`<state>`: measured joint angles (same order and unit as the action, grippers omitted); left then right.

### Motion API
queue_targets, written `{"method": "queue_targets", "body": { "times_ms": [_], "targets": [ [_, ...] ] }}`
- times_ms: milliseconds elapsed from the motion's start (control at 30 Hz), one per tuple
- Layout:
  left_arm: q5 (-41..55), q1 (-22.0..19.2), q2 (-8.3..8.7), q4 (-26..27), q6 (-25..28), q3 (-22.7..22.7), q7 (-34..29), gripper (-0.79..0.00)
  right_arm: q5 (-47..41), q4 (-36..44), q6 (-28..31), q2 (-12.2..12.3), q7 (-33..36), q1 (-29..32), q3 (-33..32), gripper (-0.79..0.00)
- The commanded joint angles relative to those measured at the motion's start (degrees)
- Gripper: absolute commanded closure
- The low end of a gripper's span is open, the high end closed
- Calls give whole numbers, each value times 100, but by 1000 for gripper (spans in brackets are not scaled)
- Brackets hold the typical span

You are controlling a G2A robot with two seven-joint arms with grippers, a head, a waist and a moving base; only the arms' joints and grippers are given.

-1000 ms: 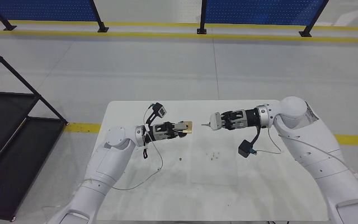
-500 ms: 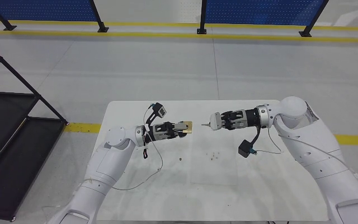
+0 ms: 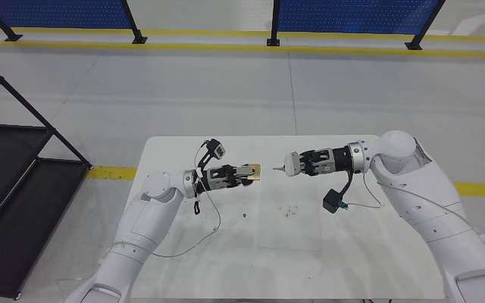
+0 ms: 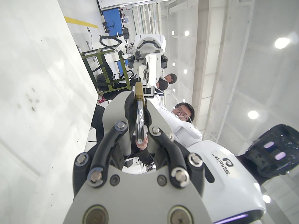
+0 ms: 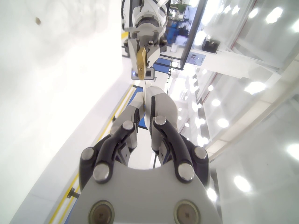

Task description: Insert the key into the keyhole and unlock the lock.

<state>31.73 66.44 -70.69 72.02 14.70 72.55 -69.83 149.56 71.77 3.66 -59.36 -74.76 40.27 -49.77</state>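
**Lock and key held tip to face above the tabletop**

Holds both arms up over the white rectangular tabletop (image 3: pixel 318 257), forearms roughly level and stretched toward each other across its far half. Brings the left arm in from the near left corner, elbow bent, wrist pointing toward the opposite arm. Brings the right arm in from the right edge, forearm running straight toward the centre.

Grips a brass-bodied, silver-shackled padlock (image 4: pixel 138 92) in the left tool (image 4: pixel 138 114), clenched on the shackle. Lets the brass body jut out past the fingertips, clear of the tabletop. Turns the padlock's narrow end face toward the right wrist view.

Pinches a small silver metal key (image 3: pixel 277 170) in the right tool (image 5: pixel 144 95), fingers pressed close together around it. Points the key tip at the padlock. Cannot make out the blade clearly in the right wrist view, seen edge-on between the fingertips.

Sets key and padlock roughly on one line in the top view, near each other yet apart, not touching. Hangs both in the air above the tabletop, beyond a few scattered dark specks (image 3: pixel 289 208) on its surface.
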Motion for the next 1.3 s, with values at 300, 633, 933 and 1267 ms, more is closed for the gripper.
{"method": "queue_targets", "body": {
  "times_ms": [300, 633, 933, 1267],
  "targets": [
    [0, 0, 0, 0, 0, 0, 0, 0, 6, 7, -5, 0, 43, 16, 1, 0],
    [0, 0, 0, 0, 0, 0, 0, 0, 107, 243, -31, 40, 330, 221, 38, 0],
    [0, 0, 0, 0, 0, 0, 0, 0, 167, 170, -258, -1, 190, 96, 215, 0],
    [0, 0, 0, 0, 0, 0, 0, 0, 146, 5, -527, -87, 160, -127, 400, 0]
  ]
}}
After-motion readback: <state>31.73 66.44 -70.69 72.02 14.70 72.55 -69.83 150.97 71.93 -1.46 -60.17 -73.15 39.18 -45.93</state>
